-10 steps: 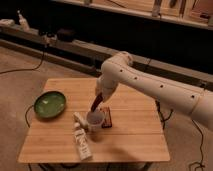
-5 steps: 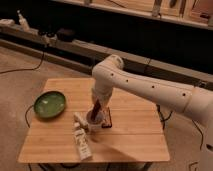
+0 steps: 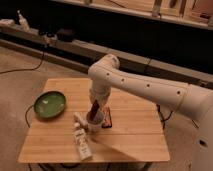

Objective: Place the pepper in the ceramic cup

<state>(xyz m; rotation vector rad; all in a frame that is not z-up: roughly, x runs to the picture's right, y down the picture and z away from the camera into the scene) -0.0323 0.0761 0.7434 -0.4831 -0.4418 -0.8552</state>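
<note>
The gripper has let go of the pepper, which stands upright, its tip inside the cup — a nudge could tip the cup toward the bottle just beside it.

The counter is pale wood with lines in it, and it looks matt. The robot arm is smooth white plastic with a soft shine. Its gripper hangs right above the ceramic cup, which looks smooth and white. The pepper is dark red. The green bowl looks smooth and glossy.
</note>
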